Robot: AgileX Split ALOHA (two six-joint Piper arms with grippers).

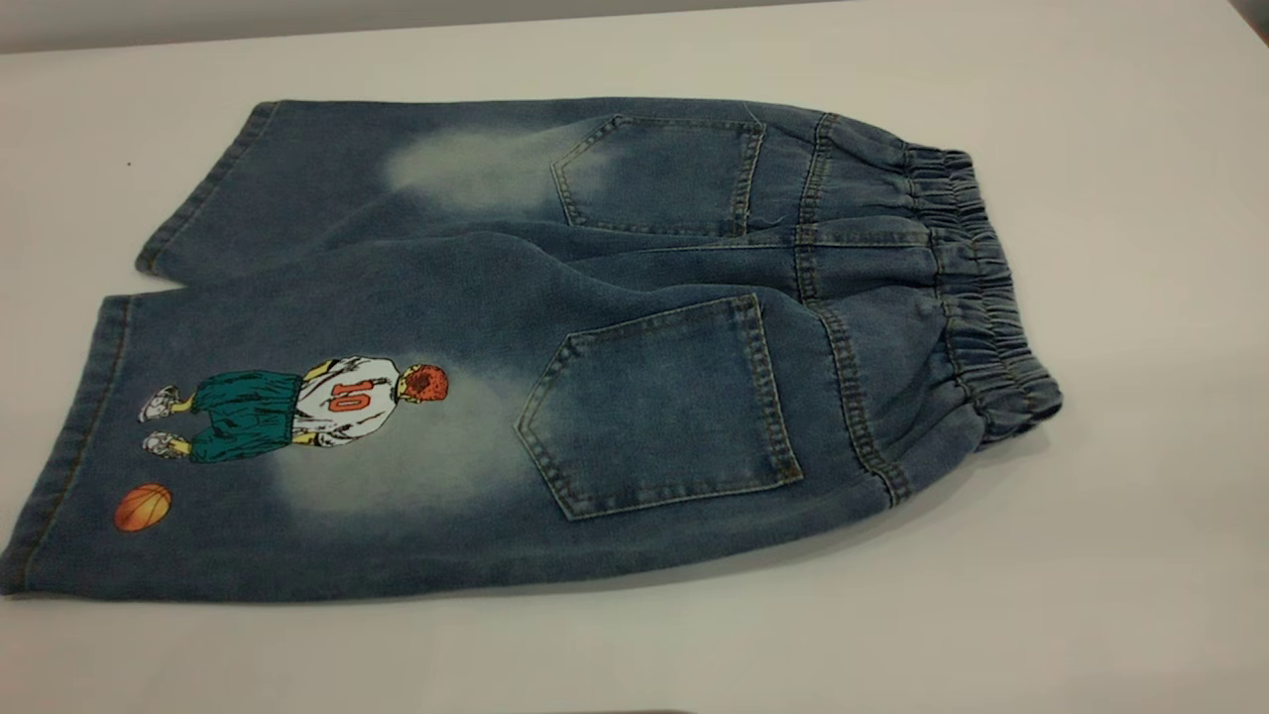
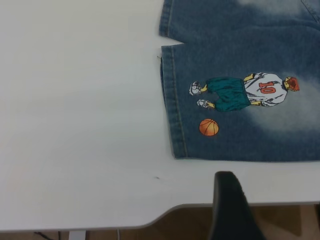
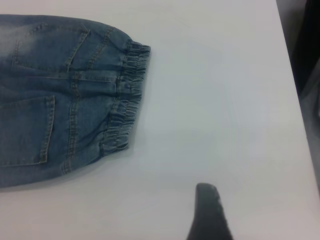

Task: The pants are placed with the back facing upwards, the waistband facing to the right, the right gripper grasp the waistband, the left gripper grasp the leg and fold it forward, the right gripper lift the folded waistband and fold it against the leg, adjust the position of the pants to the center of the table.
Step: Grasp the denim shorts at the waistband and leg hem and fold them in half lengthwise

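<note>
the pants (image 1: pixel 555 347) lie flat, back up, waistband (image 1: pixel 977 297) rightward on the desk (image 1: pixel 1140 545), ready for grasping; i cannot tell either gripper's finger state

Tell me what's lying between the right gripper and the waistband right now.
Nothing: in the right wrist view only bare table separates the right gripper from the waistband.
</note>
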